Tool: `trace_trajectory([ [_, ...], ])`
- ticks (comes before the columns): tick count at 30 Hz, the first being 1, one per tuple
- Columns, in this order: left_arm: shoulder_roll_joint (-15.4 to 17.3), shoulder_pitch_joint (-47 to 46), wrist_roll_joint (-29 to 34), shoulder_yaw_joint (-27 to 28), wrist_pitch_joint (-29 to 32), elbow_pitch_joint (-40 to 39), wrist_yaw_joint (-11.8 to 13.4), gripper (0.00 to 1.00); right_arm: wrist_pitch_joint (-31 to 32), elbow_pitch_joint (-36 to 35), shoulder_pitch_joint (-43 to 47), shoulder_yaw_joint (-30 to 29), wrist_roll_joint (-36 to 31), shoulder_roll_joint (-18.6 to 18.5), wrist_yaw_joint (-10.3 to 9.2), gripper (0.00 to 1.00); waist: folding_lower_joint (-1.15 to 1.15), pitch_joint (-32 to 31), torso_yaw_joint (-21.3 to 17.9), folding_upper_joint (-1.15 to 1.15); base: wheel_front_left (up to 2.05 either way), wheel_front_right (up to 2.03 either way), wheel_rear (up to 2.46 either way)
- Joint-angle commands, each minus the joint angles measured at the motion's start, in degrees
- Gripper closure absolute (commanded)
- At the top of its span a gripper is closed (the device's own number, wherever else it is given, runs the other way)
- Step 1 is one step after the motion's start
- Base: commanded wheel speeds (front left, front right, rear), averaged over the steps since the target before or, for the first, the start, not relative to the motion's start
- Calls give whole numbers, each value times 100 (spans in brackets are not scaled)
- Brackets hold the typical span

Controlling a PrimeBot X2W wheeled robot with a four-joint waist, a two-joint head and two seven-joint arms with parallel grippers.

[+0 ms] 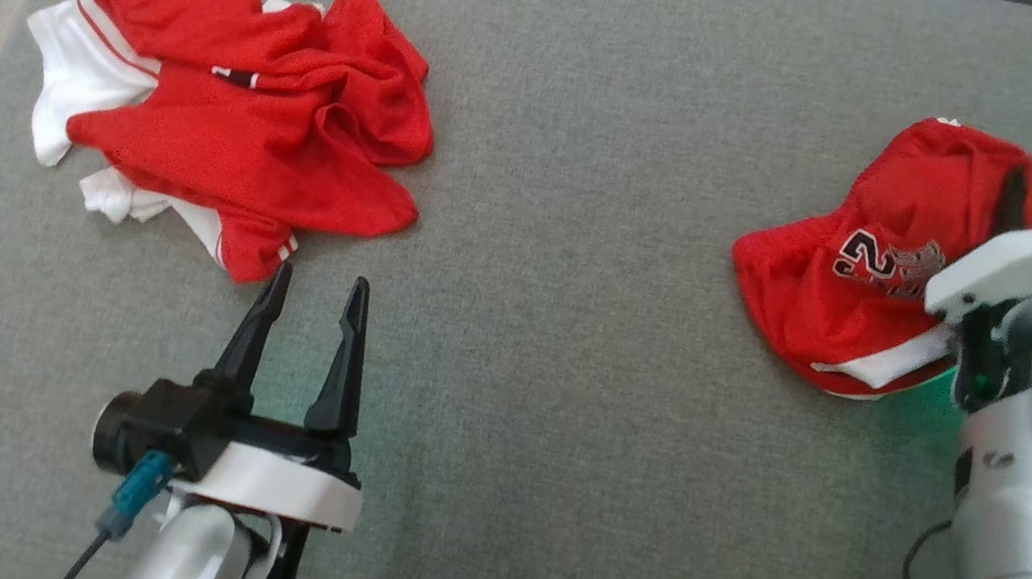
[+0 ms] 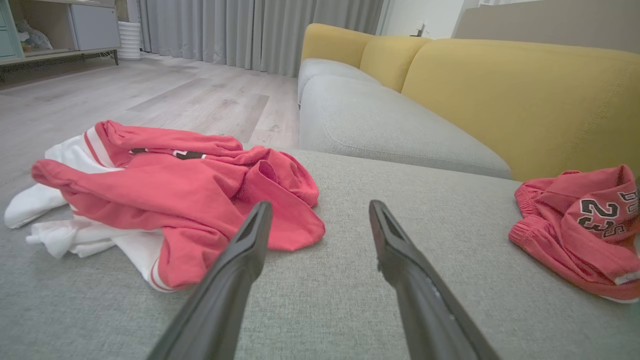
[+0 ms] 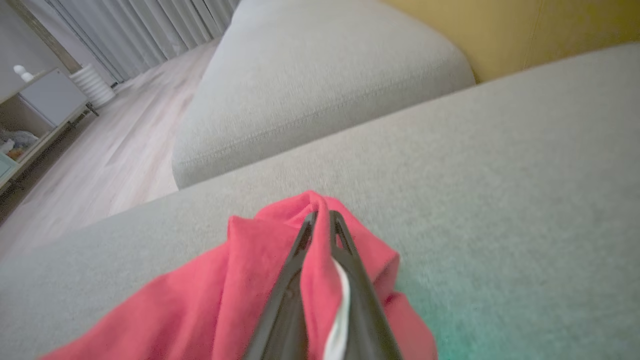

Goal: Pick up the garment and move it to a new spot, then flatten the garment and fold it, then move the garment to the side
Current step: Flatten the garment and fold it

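Clearly the red garment [image 1: 819, 292], a pair of shorts with a dark number and a white trim, is the one being handled. It sits bunched up near the right edge of the grey seat cushion [image 1: 570, 338]. The right gripper [image 3: 322, 216] has its fingers pinched together on a raised fold of the red cloth, with a strip of the white trim caught between them. Well apart, towards the cushion's left edge, lies a crumpled red and white jersey [image 1: 237, 119]. The left gripper [image 1: 319, 287] hovers just beside the jersey's near hem with its fingers spread wide and nothing between them. Beyond the cushion I can see a yellow backrest [image 2: 500, 100] and a pale wooden floor [image 2: 150, 95].
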Motion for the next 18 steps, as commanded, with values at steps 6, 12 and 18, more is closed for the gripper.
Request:
trace_trajectory([
  [6, -48, -118, 83, 344, -37, -195, -16, 0, -265, -554, -691, -330, -707, -51, 43, 100, -1, -295, -82, 0, 0, 0, 0],
  [12, -78, 24, 90, 501, -37, -300, 42, 0, -105, -1179, -1267, -420, -1338, -336, 43, 100, -1, -618, -100, 0, 0, 0, 0],
  [18, -90, 159, 84, 610, -37, -397, 58, 0, -129, -1616, -1436, 508, -1765, -351, 43, 100, -1, -732, -105, 0, 0, 0, 0],
])
